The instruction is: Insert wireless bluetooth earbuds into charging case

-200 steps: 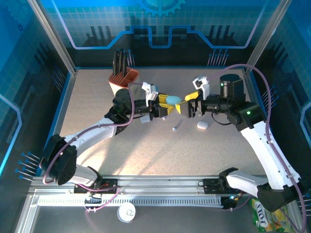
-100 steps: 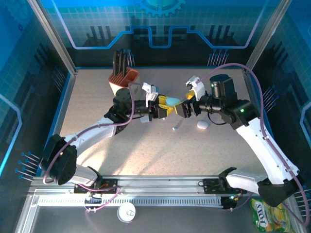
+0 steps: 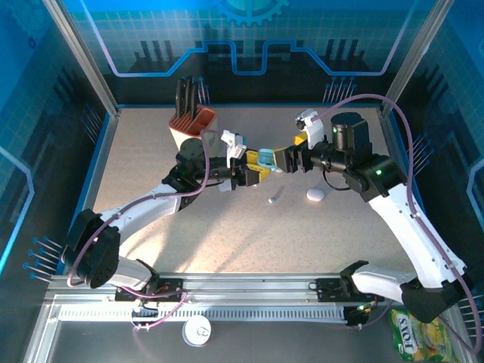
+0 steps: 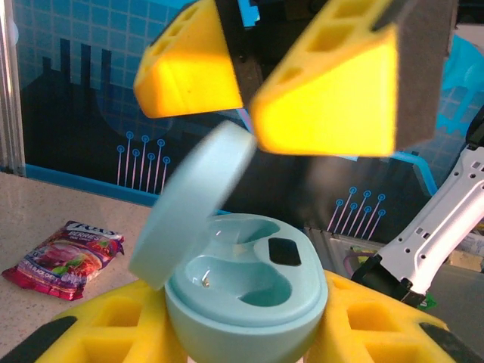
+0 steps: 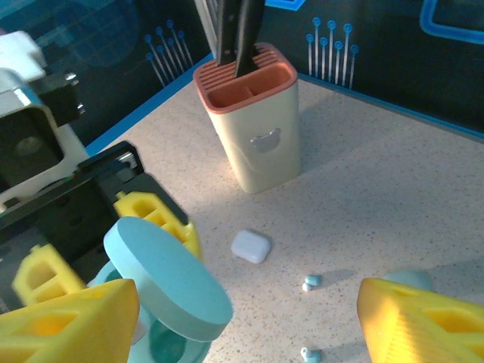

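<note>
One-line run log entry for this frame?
left gripper: shut on charging case | lid: open, wells empty | right gripper: open at lid | earbuds: loose on table

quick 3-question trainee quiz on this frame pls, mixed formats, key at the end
1. True or false: the lid of the light-blue charging case is shut.
2. Which gripper holds that case? A) left B) right
3. Fill in: the right gripper has its jaws ___.
Key: 1 false, the lid stands open. 2 A, the left gripper clamps the base. 3 open.
</note>
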{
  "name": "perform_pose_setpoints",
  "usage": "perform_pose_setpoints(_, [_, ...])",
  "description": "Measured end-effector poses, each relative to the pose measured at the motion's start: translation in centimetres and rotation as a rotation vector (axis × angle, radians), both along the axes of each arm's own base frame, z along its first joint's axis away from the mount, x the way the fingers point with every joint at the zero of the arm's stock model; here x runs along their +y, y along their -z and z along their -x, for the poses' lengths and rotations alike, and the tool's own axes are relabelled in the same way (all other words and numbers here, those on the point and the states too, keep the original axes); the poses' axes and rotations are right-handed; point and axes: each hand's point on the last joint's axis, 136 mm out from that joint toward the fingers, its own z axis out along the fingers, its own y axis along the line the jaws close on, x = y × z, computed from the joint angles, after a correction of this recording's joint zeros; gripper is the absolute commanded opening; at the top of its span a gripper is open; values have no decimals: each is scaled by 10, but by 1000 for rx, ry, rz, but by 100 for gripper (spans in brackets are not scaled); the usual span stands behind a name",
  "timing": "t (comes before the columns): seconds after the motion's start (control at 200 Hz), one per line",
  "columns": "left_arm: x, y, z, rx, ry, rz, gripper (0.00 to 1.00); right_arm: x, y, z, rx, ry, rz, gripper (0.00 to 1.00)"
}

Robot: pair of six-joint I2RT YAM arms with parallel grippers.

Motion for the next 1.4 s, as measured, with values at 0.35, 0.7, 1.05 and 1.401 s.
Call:
perform_pose_setpoints(0.35, [4,2,-2,-10,-11,7,34,-11,-17,6,-7,29,-114,82])
perform_pose_setpoints(0.7, [21,2,-19,-9,-66,18,34,-11,-9,22,23,7,-163,82])
perform_pose_setpoints(1.05, [20,3,-16,-8,-48,16,34,24,27,-16,130,-13,-85,75])
perform_pose_setpoints(1.401, [20,3,-13,-11,-34,14,35,25,20,-26,188,40,-137,74])
